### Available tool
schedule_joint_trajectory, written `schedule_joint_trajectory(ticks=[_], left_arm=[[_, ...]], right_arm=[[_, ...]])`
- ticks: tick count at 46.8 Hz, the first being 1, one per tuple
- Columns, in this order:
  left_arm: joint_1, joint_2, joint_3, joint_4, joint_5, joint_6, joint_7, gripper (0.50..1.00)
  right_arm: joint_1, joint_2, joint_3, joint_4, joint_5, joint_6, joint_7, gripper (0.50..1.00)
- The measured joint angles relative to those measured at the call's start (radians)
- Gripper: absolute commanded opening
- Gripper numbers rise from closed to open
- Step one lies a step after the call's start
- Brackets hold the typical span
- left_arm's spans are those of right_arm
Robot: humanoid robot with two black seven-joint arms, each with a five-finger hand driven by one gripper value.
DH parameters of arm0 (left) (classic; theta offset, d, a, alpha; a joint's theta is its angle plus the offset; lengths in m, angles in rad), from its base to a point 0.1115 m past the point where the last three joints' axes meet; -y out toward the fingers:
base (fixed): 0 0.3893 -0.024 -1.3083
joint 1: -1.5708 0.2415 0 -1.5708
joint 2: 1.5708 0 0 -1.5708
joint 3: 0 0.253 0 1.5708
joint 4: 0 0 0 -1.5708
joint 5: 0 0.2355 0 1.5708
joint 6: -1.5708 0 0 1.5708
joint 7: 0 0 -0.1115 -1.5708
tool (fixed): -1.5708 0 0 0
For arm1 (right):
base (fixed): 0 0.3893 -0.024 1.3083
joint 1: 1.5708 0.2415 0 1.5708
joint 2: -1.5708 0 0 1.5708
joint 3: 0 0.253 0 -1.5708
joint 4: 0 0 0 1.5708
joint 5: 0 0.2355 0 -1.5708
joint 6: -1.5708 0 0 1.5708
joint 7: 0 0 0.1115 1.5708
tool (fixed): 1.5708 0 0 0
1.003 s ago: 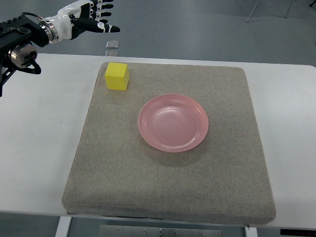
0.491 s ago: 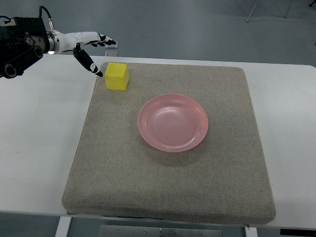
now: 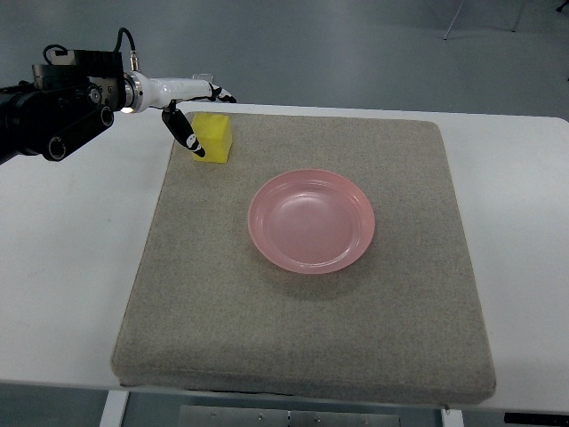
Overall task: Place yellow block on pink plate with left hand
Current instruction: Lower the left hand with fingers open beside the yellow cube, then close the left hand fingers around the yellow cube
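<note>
The yellow block [image 3: 214, 137] sits at the far left corner of the grey mat [image 3: 302, 338]. A pink plate [image 3: 311, 221] lies near the mat's middle, with nothing on it. My left hand [image 3: 200, 111] reaches in from the left edge and straddles the block. Its thumb hangs down along the block's left face and its other fingers stretch over the block's far edge. The fingers are spread and do not clamp the block.
The mat lies on a white table [image 3: 71, 267]. Grey floor shows beyond the table's far edge, where a small grey object is mostly hidden behind the hand. The black forearm [image 3: 53, 107] fills the upper left.
The left hand has come down from above the floor and moved right, from beside the block to around it. Block and plate have not moved.
</note>
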Motion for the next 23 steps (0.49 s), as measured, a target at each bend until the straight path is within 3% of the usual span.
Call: schedule_joint_trajectory(ticks=[23], left_arm=[[0.031, -0.019, -0.001, 0.02, 0.026, 0.053, -0.026, 0.994]], right_arm=[[0.0, 0.0, 0.0, 0.0, 0.0, 0.0, 0.0, 0.924]])
